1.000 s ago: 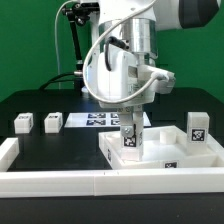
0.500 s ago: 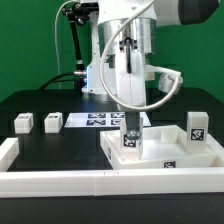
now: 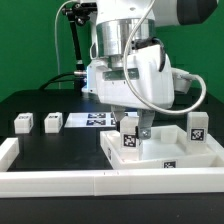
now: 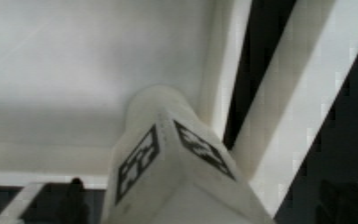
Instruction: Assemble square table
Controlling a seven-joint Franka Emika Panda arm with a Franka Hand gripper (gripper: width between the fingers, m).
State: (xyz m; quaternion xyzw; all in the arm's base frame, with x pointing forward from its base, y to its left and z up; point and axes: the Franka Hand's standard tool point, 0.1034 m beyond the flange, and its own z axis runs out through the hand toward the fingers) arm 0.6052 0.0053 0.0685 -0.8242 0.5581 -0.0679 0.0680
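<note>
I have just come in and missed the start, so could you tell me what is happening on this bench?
A single robot arm is putting together a small white table. Its gripper hovers with jaws apart around the top of a leg that stands upright on the upturned slab, not clamping it. A second leg stands at the slab's corner toward the exterior view's right. A third leg and a fourth leg wait loose on the black bench.

Two views, one shared leg (image 3: 129, 140).
The black table (image 3: 40, 105) is looked across from slightly above, toward the arm (image 3: 125, 60); the leg on the square slab (image 4: 69, 70) is caught close from the wrist.
</note>
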